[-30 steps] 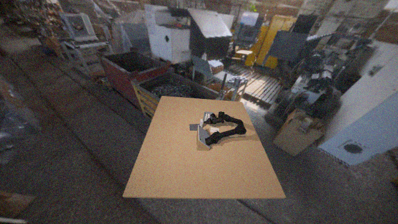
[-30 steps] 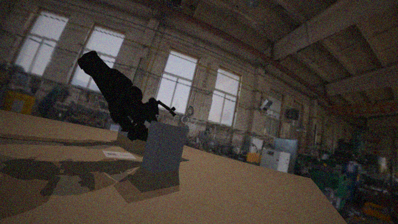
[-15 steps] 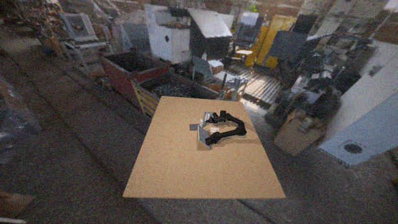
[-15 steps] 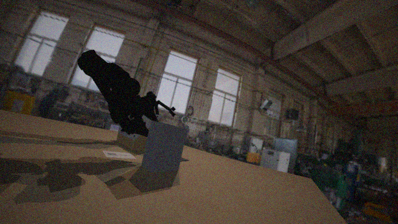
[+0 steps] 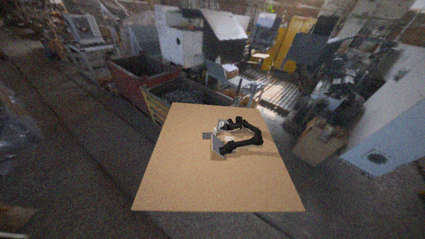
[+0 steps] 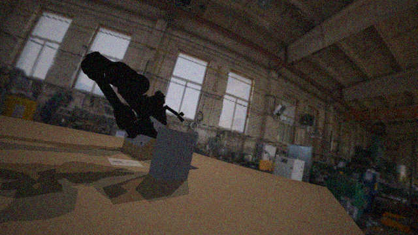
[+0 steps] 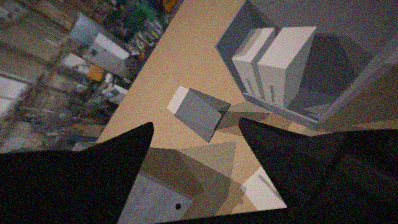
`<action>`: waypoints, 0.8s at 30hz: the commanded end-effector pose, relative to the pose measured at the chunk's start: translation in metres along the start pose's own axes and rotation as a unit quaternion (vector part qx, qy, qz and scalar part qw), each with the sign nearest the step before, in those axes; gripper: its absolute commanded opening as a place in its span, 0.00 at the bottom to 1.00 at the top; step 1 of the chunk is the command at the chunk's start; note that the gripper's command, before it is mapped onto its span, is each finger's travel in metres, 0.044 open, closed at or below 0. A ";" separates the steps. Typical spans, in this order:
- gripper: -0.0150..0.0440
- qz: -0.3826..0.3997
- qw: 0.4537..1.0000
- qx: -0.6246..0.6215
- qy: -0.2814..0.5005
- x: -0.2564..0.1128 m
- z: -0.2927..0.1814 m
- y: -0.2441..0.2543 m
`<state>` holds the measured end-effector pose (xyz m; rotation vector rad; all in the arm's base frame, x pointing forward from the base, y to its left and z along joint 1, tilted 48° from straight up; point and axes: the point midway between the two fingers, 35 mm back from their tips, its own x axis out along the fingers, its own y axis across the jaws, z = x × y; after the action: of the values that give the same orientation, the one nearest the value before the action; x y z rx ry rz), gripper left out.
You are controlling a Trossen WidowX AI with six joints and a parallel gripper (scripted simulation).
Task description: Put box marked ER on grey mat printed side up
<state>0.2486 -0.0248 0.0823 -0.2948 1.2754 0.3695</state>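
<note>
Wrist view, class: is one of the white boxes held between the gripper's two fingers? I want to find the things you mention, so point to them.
No, the gripper [image 7: 197, 124] stands open with nothing between its fingers, and two white boxes [image 7: 287, 57] stand in the grey bin [image 7: 280, 111].
</note>
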 end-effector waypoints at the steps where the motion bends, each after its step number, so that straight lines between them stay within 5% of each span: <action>1: 1.00 -0.002 1.000 0.001 -0.001 -0.005 0.005 0.004; 24: 1.00 0.001 1.000 0.000 0.000 0.004 0.027 0.030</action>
<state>0.2582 0.0039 0.0936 -0.2941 1.2659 0.3705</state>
